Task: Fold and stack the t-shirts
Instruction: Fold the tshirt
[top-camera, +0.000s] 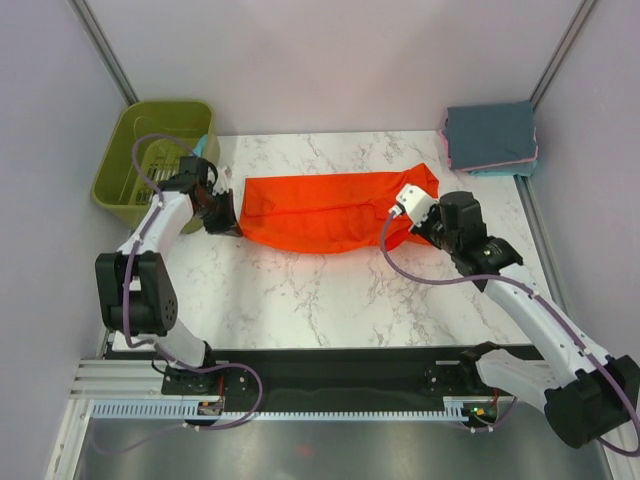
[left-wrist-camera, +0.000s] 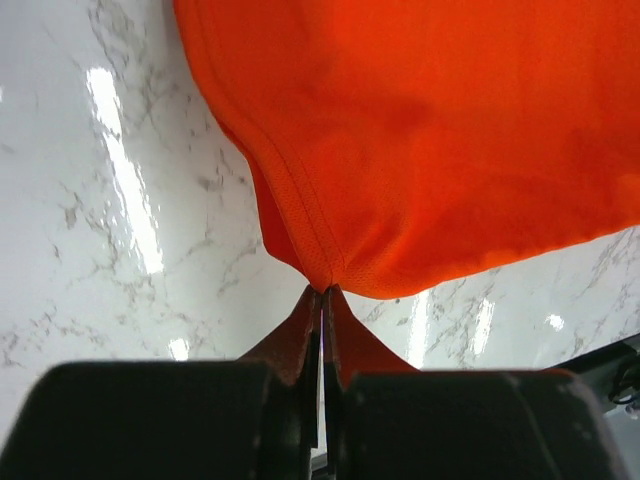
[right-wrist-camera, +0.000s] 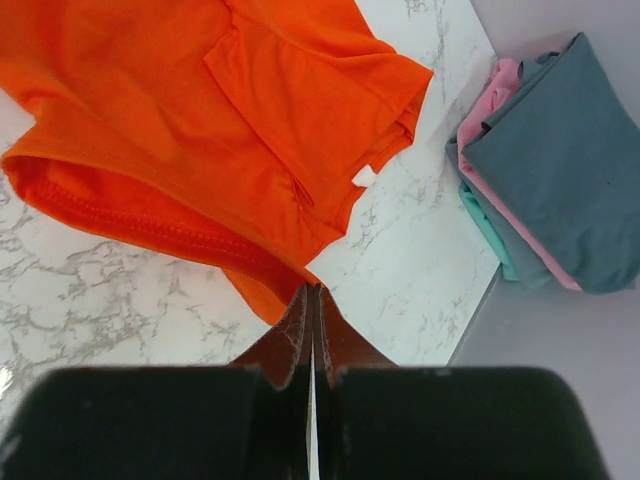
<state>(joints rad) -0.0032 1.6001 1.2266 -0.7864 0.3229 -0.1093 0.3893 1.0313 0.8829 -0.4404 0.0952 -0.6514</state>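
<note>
The orange-red t-shirt (top-camera: 330, 210) lies folded lengthwise across the middle of the marble table. My left gripper (top-camera: 222, 213) is shut on its left end; the left wrist view shows the cloth (left-wrist-camera: 420, 140) pinched at the closed fingertips (left-wrist-camera: 325, 292). My right gripper (top-camera: 410, 225) is shut on its right lower corner; the right wrist view shows the hem (right-wrist-camera: 200, 160) caught at the closed fingertips (right-wrist-camera: 312, 290). Folded slate-blue, pink and teal t-shirts are stacked (top-camera: 490, 138) at the back right, also in the right wrist view (right-wrist-camera: 540, 170).
An olive-green plastic basket (top-camera: 155, 160) stands at the back left beside my left arm. Grey walls close off the back and sides. The marble table (top-camera: 330, 300) ends at a black strip near the arm bases.
</note>
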